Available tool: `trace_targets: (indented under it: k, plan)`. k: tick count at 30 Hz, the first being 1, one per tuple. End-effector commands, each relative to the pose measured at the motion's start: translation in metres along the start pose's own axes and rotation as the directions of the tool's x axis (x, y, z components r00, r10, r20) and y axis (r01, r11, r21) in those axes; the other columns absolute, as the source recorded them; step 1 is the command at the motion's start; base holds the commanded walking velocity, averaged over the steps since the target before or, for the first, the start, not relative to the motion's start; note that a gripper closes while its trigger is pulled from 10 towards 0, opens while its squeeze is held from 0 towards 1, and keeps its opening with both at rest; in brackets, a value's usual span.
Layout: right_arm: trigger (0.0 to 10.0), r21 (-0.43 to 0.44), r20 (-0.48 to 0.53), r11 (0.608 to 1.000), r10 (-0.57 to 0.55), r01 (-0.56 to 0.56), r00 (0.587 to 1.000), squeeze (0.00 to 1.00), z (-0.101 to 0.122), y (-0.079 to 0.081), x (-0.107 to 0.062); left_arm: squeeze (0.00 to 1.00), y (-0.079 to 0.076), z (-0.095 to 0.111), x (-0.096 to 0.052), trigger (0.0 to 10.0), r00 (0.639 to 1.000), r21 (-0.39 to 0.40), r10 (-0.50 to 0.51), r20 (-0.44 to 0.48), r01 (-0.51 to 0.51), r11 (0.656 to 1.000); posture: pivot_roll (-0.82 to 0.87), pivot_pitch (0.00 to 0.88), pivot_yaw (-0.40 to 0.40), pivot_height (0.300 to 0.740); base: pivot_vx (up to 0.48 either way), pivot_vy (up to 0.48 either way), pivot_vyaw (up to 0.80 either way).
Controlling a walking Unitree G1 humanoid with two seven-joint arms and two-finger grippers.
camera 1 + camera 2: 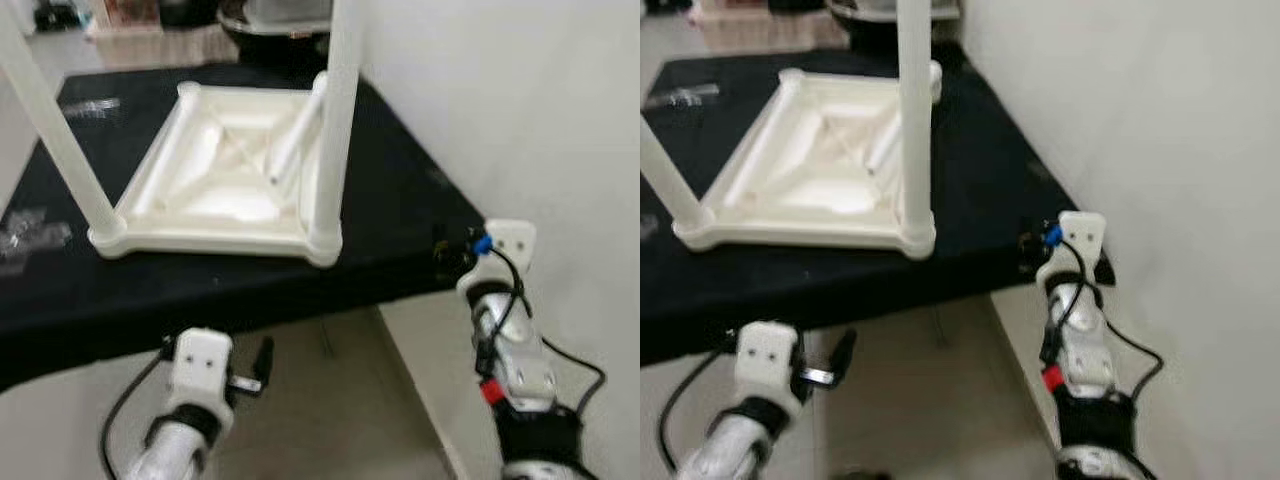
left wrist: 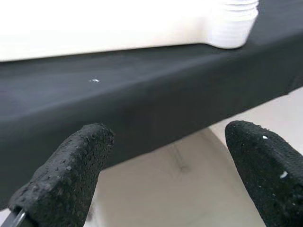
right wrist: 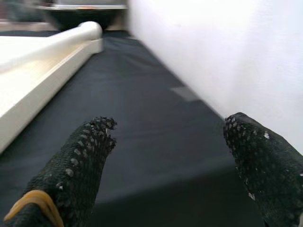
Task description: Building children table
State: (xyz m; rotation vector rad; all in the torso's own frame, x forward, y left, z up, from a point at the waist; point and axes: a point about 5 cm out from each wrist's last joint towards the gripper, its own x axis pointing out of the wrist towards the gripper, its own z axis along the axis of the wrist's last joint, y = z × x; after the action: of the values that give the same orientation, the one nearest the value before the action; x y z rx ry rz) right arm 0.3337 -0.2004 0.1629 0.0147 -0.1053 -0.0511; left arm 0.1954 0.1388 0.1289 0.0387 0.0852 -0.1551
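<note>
The white children's table top (image 1: pixel 200 238) lies upside down on a black-covered table (image 1: pixel 400 200). Two white legs stand upright in its near corners, one on the left (image 1: pixel 60 130) and one on the right (image 1: pixel 335 120). A third, loose leg (image 1: pixel 295 135) lies inside the frame, pointing to the far right corner. My left gripper (image 1: pixel 255 372) hangs open just in front of the black table's front edge, before the white top's near side. My right gripper (image 1: pixel 447 250) is open and empty at the black table's near right corner, above its surface (image 3: pixel 142 118).
A white wall (image 1: pixel 520 100) runs close along the right side of the black table. Clear plastic wrappers (image 1: pixel 30 235) lie on the cloth at the left. A dark round bowl (image 1: pixel 270 25) stands behind the table. Pale floor (image 1: pixel 330 400) lies below the front edge.
</note>
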Motion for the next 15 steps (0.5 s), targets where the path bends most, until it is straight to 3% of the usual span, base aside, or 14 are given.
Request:
trace_targets:
  k: [1, 4, 9, 15]
  plan:
    - [10.0, 0.032, -0.028, 0.998, 0.062, -0.061, 0.998, 0.0, -0.005, -0.004, 0.003, 0.0, -0.002, -0.004, -0.002, 10.0, 1.0, 0.002, -0.007, -0.021, 0.007, 1.0, 0.13, 0.121, -0.087, 0.74, 0.0, 0.0, 0.0]
    - [10.0, 0.086, 0.009, 0.99, 0.107, -0.108, 0.994, 0.0, 0.004, -0.008, 0.009, 0.0, -0.002, -0.004, -0.002, 10.0, 1.0, 0.004, -0.01, -0.017, 0.01, 1.0, 0.13, 0.118, -0.089, 0.74, 0.0, 0.0, 0.0]
    - [10.0, -0.017, 0.032, 0.998, 0.054, -0.053, 0.998, 0.0, 0.011, -0.017, 0.018, 0.0, -0.004, -0.005, -0.003, 10.0, 0.999, 0.008, -0.02, -0.032, 0.02, 1.0, 0.13, 0.118, -0.095, 0.74, 0.0, 0.0, 0.0]
    - [10.0, -0.046, 0.005, 0.999, 0.024, -0.023, 1.0, 0.0, 0.008, -0.013, 0.022, 0.0, -0.005, -0.004, -0.004, 10.0, 0.999, 0.006, -0.021, -0.028, 0.021, 1.0, 0.14, 0.126, -0.1, 0.74, 0.0, 0.0, 0.51]
